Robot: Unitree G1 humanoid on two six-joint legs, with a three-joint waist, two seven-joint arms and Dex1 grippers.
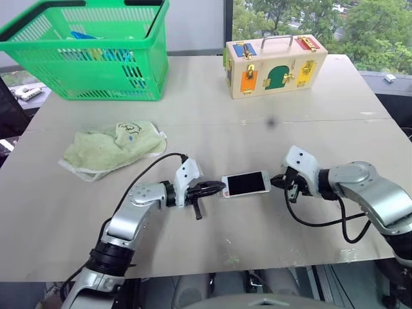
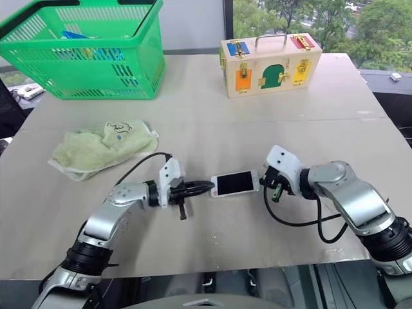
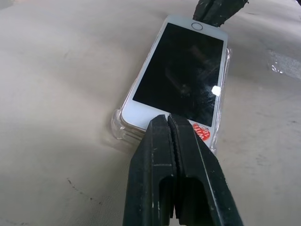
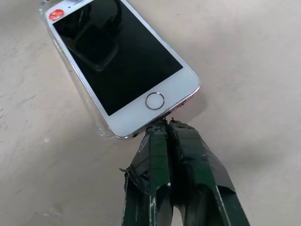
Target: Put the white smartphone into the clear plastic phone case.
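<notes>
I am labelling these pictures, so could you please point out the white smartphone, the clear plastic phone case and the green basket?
white smartphone (image 4: 117,61): right wrist view, middle of its black screen.
clear plastic phone case (image 3: 117,127): left wrist view, its transparent corner rim.
green basket (image 1: 96,71): left eye view, its front mesh wall.

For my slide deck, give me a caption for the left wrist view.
Shut left gripper at one end of the white smartphone, which lies in the clear plastic phone case.

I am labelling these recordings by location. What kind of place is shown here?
Probably an indoor test or training room: a plain table by a window with trees outside, set with practice items such as a green basket, a wooden latch box and a towel.
</notes>
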